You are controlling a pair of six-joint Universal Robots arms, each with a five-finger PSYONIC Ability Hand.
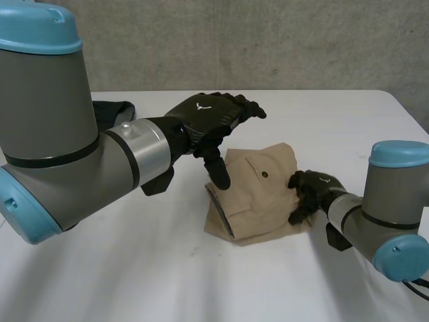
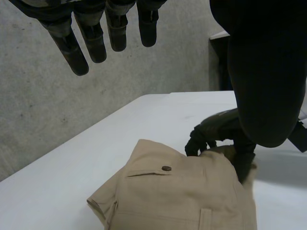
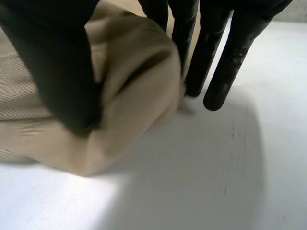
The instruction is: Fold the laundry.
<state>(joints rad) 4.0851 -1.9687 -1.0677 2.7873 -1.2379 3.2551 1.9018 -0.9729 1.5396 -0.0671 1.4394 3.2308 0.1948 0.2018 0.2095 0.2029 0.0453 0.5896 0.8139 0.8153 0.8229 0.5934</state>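
One pair, tan trousers [image 1: 258,201], folded, frame centre on white bench [image 1: 134,268]; right robot hand [image 1: 310,191] pinches their right edge; left robot hand [image 1: 201,117] hovers above, fingers straight.

1. The tan garment [image 1: 258,194] is matt cloth with a fine ribbed weave; its button [image 1: 265,174] is dark and faintly shiny.
2. The table [image 1: 134,268] is white, smooth and matt.
3. The left hand [image 1: 208,117] is black with a woven pattern on its back; the right hand [image 1: 312,191] is matt black.
4. The left arm [image 1: 53,121] is matt grey, with a polished metal ring [image 1: 144,151] and a smooth light-blue cap [image 1: 40,30].
5. The wall [image 1: 268,40] is rough grey concrete.
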